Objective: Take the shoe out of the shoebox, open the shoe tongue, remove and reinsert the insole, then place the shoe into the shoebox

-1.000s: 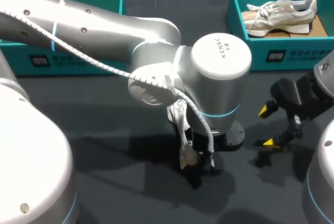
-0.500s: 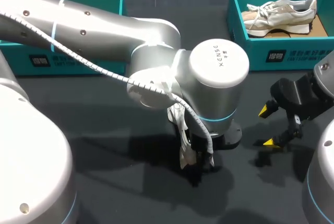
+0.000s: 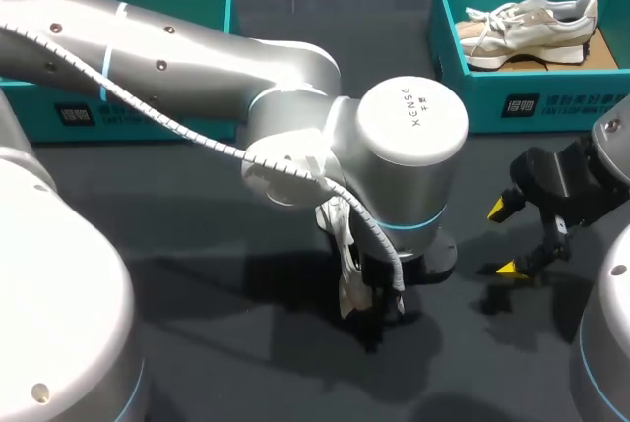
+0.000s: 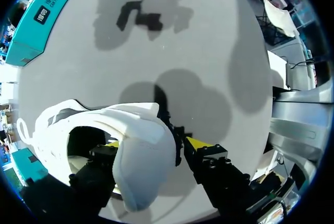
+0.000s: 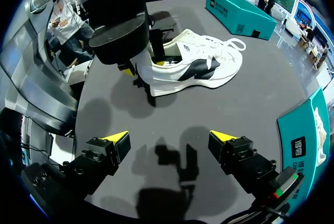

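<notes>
Head view, left to right: shoebox [image 3: 138, 119] upper left; lower centre, left gripper [image 4: 155, 143] clenched on the heel of the shoe [image 3: 344, 274], one finger inside, one outside, sole down, long axis running up the frame with the toe away from the robot; right gripper [image 3: 504, 238], fingers spread and holding nothing, hovers middle right, facing the shoe's side, likely next to reach for the tongue

Counter [image 3: 187, 196]: dark grey, matte, running to every edge in view. Light is falling from overhead, laying soft-edged shadows [image 3: 256, 289] across the middle and towards the near edge.
</notes>
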You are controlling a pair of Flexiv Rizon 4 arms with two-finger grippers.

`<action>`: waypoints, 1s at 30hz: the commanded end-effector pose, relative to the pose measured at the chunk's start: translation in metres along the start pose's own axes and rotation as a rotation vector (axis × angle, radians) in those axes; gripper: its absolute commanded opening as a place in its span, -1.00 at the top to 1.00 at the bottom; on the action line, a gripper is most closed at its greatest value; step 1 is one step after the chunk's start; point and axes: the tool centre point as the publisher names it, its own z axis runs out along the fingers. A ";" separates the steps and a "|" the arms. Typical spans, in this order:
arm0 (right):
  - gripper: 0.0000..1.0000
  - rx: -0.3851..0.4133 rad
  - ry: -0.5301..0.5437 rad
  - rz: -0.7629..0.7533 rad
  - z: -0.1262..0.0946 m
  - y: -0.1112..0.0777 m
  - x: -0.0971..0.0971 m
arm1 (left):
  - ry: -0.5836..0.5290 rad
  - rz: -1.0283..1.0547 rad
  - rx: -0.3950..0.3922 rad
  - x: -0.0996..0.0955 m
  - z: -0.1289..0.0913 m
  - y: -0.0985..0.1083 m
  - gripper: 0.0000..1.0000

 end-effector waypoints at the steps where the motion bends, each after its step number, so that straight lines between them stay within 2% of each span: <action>1: -1.00 0.002 -0.003 0.000 0.000 0.000 0.002 | -0.001 -0.003 0.000 0.000 0.002 0.000 0.27; 2: -1.00 0.002 -0.003 0.000 0.000 0.000 0.002 | -0.002 -0.005 -0.002 0.000 0.002 0.000 0.55; 3: -1.00 0.002 -0.003 0.000 0.000 0.000 0.002 | -0.002 -0.006 -0.003 0.000 0.002 0.001 0.98; 11: -1.00 0.002 -0.003 0.000 0.000 0.000 0.002 | 0.007 0.000 0.002 0.002 -0.003 0.004 1.00; 17: -1.00 0.002 -0.003 0.000 0.000 0.000 0.002 | -0.001 0.004 0.006 0.003 -0.022 0.009 1.00; 23: -1.00 0.002 -0.003 0.000 0.000 0.000 0.002 | 0.021 0.018 0.013 -0.007 -0.057 0.020 1.00; 30: -1.00 0.002 -0.003 0.000 0.000 0.000 0.002 | 0.052 0.059 0.043 -0.033 -0.120 0.049 1.00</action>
